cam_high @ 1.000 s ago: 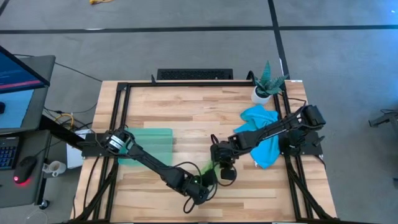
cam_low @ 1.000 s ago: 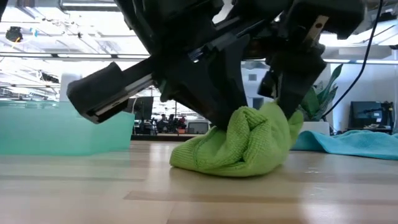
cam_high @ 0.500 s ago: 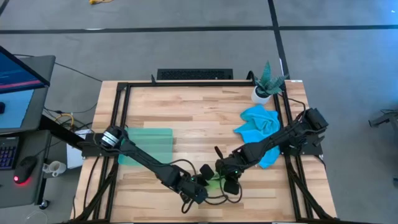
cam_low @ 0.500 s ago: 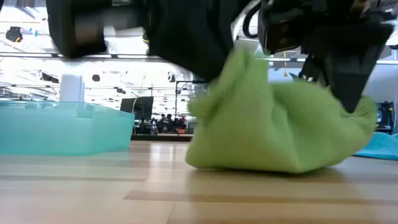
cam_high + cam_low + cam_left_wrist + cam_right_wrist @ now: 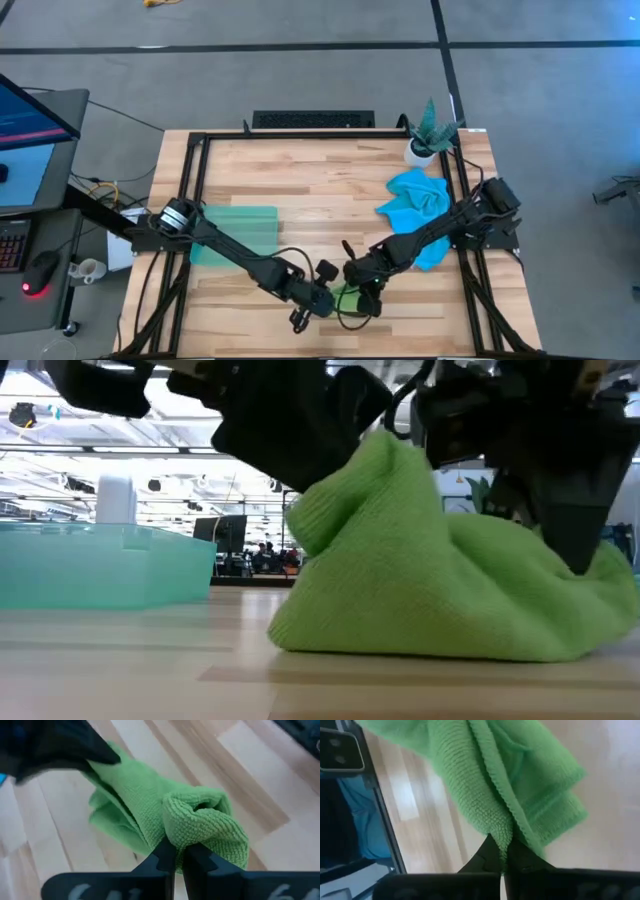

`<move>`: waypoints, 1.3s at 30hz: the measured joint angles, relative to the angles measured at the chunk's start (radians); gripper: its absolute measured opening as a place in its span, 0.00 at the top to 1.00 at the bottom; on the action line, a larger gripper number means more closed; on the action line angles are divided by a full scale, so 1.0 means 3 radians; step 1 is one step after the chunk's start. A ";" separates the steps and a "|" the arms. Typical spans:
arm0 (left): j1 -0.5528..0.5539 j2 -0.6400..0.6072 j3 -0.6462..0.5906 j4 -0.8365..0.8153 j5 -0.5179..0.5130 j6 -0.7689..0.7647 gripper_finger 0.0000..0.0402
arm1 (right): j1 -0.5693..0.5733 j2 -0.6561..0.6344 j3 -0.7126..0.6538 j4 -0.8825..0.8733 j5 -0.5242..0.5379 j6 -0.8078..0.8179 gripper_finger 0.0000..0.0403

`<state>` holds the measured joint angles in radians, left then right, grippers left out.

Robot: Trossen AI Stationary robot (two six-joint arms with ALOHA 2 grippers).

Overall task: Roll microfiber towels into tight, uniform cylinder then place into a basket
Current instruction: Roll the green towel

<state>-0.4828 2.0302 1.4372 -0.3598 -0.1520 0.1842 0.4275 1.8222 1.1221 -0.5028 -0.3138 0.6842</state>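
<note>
The left gripper [image 5: 175, 851] and right gripper [image 5: 501, 851] are each pinching the green towel [image 5: 347, 298] at the bench's [image 5: 320, 175] front. Two towels: only the high view is showing the blue towel [image 5: 418, 195] and basket [image 5: 245, 225] together.

Overhead, table-level, perhaps two close wrist-cams

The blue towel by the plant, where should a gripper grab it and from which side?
Probably from above, on the raised crumpled fold near the middle of the blue towel. It lies loosely bunched and flat on the table, so no edge stands clear. Both grippers, left and right, are pinching the green towel.
</note>
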 joint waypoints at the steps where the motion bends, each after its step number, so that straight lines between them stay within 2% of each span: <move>1: 0.0001 -0.0006 -0.0051 0.0004 0.0000 -0.0050 0.98 | -0.0015 -0.0004 0.0002 0.0002 0.0001 0.0000 0.96; 8: 0.0029 -0.0002 -0.0276 0.0098 0.0058 -0.0265 0.98 | -0.0168 0.0178 0.0000 0.0103 0.0041 -0.0003 0.97; 14: 0.0057 -0.0003 -0.0311 0.0030 0.0093 -0.0329 0.98 | -0.0273 0.0297 0.0005 0.0148 -0.0020 0.0069 0.95; 19: 0.0056 -0.0003 -0.0311 -0.0006 0.0026 -0.0331 0.97 | -0.0282 0.0363 0.0010 0.0170 -0.0036 0.0073 0.97; 23: 0.0055 -0.0003 -0.0314 -0.0014 -0.0020 -0.0347 0.91 | -0.0276 0.0341 0.0003 0.0186 0.0044 0.0081 0.96; 31: 0.0053 -0.0003 -0.0315 -0.0011 -0.0033 -0.0471 0.72 | -0.0300 0.0334 -0.0004 0.0215 0.0127 0.0065 0.97; 39: -0.0061 -0.0149 -0.0080 -0.0471 -0.0337 -0.0698 0.67 | -0.0309 0.0338 -0.0004 0.0286 0.0275 0.0042 0.96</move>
<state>-0.5011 1.9854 1.4132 -0.5010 -0.2531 -0.0253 0.3349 1.9235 1.1210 -0.4171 -0.2312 0.6967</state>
